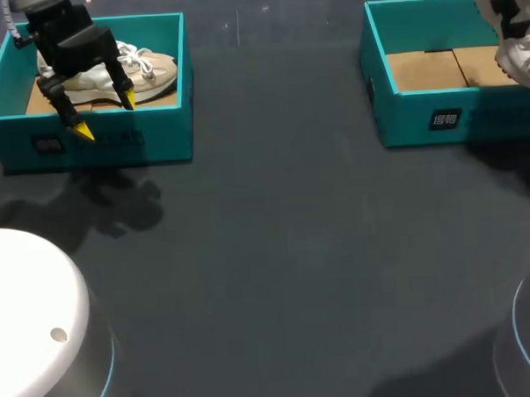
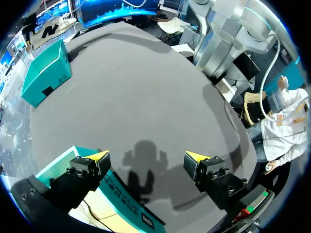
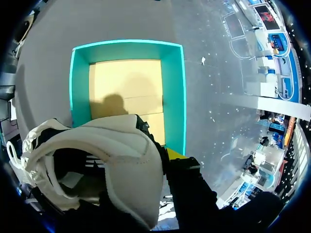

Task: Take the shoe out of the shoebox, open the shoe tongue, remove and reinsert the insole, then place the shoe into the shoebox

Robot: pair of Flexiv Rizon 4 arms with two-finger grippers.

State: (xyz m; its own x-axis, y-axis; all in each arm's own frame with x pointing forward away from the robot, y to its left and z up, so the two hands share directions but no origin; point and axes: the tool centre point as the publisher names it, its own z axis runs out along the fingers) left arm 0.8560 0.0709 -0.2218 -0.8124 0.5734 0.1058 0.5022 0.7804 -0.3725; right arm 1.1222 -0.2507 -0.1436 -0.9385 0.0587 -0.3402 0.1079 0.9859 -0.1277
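A beige and white shoe (image 1: 119,73) lies in the left teal shoebox (image 1: 113,139). My left gripper (image 1: 107,116) hangs open over that box's front wall (image 2: 131,206), with nothing between its fingers (image 2: 101,157). A white shoe with black patches (image 1: 514,29) hangs above the right teal shoebox (image 1: 420,121). My right gripper (image 3: 163,158) is shut on the heel rim of this shoe (image 3: 121,160); only one yellow fingertip (image 3: 175,154) shows, the other is hidden by the shoe. Below it, the right shoebox (image 3: 172,97) shows a bare cardboard floor.
The dark table (image 1: 294,250) stretches wide between the two boxes. In the left wrist view the right shoebox (image 2: 46,73) stands far across the table. Two white arm bases (image 1: 33,323) sit at the near corners.
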